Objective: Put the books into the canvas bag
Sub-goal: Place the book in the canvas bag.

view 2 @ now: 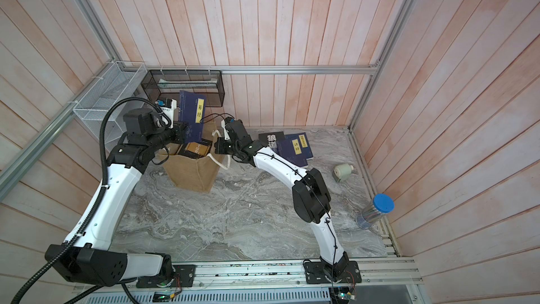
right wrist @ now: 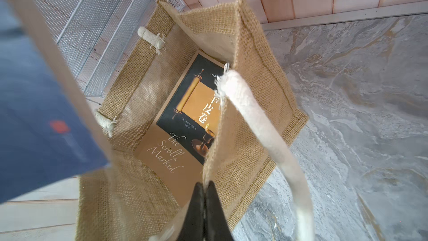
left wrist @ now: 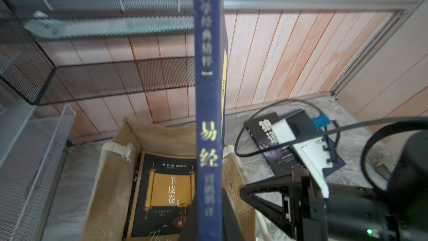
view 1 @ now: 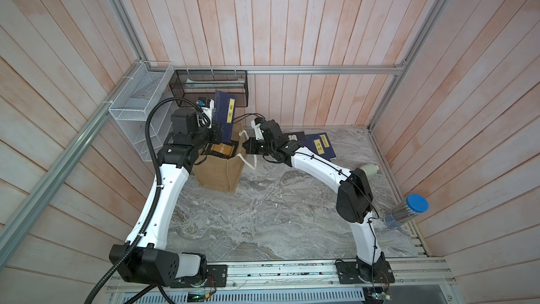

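The left gripper (view 1: 218, 130) pinches the navy book (view 1: 225, 109) by its lower end, long axis upright, straight above the open mouth of the canvas bag (view 1: 219, 176). The right gripper (right wrist: 204, 190) is pressed together on the bag's rim. A brown-and-black book (right wrist: 185, 117) lies inside.

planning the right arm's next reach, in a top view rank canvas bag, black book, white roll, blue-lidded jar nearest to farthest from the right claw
1. canvas bag: its rim is pinched in the right claw.
2. black book: flat on the table, beyond the forearm.
3. white roll: toward the right wall.
4. blue-lidded jar: against the right wall.
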`<state>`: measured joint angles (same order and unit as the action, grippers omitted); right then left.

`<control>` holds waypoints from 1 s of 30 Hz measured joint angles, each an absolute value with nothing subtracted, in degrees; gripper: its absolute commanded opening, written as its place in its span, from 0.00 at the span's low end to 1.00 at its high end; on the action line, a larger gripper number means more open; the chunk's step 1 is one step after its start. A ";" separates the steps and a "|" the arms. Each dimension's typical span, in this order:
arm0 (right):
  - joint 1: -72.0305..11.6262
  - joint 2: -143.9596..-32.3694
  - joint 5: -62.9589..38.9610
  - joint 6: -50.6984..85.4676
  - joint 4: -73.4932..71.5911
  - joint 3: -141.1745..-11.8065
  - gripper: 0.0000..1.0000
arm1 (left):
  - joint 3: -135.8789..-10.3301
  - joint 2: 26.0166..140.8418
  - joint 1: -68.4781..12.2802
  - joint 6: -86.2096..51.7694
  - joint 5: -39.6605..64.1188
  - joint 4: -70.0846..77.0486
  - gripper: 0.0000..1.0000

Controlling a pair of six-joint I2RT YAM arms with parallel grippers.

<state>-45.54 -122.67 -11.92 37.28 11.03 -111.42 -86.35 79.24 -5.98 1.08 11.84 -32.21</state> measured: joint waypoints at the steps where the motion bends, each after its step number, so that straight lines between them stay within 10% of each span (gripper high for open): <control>1: -45.52 -122.61 -11.90 37.28 11.00 -111.42 0.00 | -86.11 79.79 -5.82 1.26 12.05 -33.12 0.00; 30: -45.34 -121.49 -11.66 34.74 11.35 -111.11 0.00 | -92.64 102.50 -0.10 8.69 26.55 -51.51 0.06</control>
